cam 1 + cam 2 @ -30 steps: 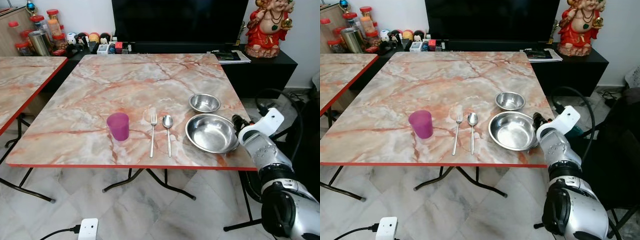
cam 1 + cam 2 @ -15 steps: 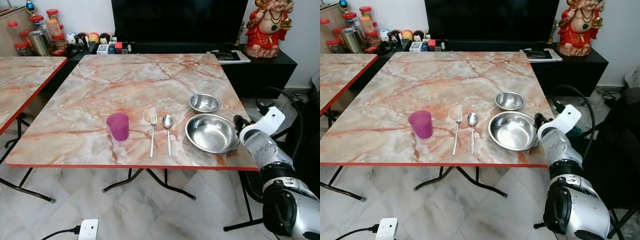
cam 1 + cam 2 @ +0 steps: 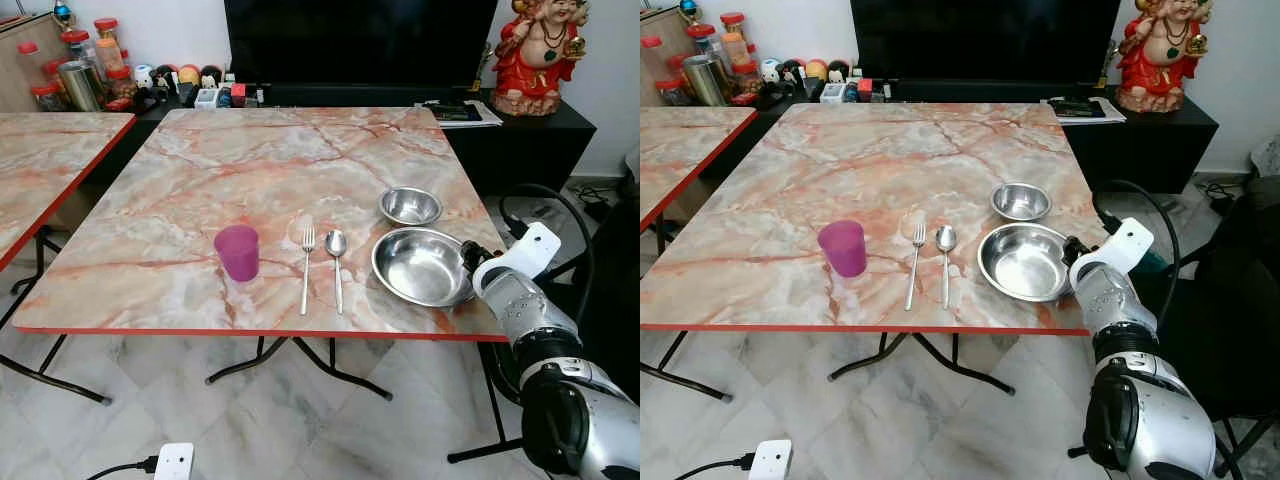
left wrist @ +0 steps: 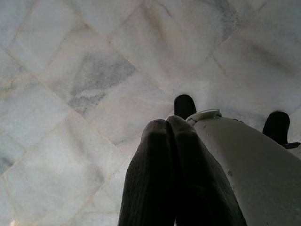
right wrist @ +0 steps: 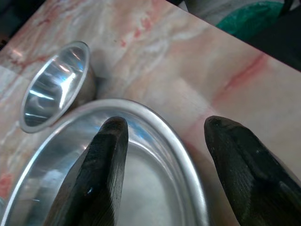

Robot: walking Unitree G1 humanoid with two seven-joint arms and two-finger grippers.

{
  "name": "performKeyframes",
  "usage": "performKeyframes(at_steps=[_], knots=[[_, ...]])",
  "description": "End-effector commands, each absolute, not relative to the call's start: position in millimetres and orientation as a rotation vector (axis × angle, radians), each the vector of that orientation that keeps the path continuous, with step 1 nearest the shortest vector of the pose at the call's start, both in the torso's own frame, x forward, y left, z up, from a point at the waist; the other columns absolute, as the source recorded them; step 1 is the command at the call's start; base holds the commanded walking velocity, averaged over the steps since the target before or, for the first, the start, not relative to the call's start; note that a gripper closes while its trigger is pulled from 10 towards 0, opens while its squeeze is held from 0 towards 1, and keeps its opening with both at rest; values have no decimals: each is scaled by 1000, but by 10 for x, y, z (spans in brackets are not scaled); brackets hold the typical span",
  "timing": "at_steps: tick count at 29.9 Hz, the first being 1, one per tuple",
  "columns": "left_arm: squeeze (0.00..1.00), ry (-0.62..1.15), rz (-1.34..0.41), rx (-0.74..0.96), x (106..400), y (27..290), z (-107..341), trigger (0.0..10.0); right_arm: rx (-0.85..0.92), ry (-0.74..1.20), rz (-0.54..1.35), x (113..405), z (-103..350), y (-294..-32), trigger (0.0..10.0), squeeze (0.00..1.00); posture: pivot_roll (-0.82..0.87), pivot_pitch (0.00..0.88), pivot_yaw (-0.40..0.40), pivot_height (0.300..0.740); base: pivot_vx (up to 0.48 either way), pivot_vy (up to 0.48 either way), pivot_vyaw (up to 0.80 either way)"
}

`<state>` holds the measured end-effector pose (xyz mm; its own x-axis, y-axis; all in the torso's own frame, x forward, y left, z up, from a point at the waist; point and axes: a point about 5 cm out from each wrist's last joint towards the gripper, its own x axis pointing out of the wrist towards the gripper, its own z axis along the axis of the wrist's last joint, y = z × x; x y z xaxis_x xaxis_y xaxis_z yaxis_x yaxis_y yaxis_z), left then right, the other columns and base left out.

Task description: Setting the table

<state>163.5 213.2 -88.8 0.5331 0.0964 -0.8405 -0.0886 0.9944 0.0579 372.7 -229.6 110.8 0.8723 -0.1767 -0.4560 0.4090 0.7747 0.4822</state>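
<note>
Right gripper (image 5: 164,129) moved in — fingers straddle large bowl (image 5: 141,188) rim.

A TV (image 3: 360,45) stands behind the bench (image 3: 250,160), a red figurine (image 3: 538,55) right, jars (image 3: 85,65) left.

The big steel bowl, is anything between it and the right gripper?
Nothing visible. The right gripper is open at the big steel bowl, its fingers straddling the near rim. The small bowl sits apart, farther back on the table.
</note>
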Motion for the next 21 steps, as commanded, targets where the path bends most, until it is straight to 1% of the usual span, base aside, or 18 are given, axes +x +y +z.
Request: performKeyframes(at_steps=[1,9,13,21], knots=[[0,1032,108,17,1577,2149,-912,10000,598,416,-344,3707,1069,-2306,10000,0,-27,14,-1,740,0,0,0],[0,1031,107,19,1580,2141,-912,10000,610,422,-303,3715,1051,-2238,10000,0,-25,18,-3,740,0,0,0],[0,1029,105,22,1586,2141,-910,10000,614,431,-251,3727,1040,-2151,10000,0,-24,19,-4,740,0,0,0],[0,1030,94,32,1589,2136,-909,10000,616,439,-261,3717,1018,-2152,10000,0,-25,22,-4,740,0,0,0]])
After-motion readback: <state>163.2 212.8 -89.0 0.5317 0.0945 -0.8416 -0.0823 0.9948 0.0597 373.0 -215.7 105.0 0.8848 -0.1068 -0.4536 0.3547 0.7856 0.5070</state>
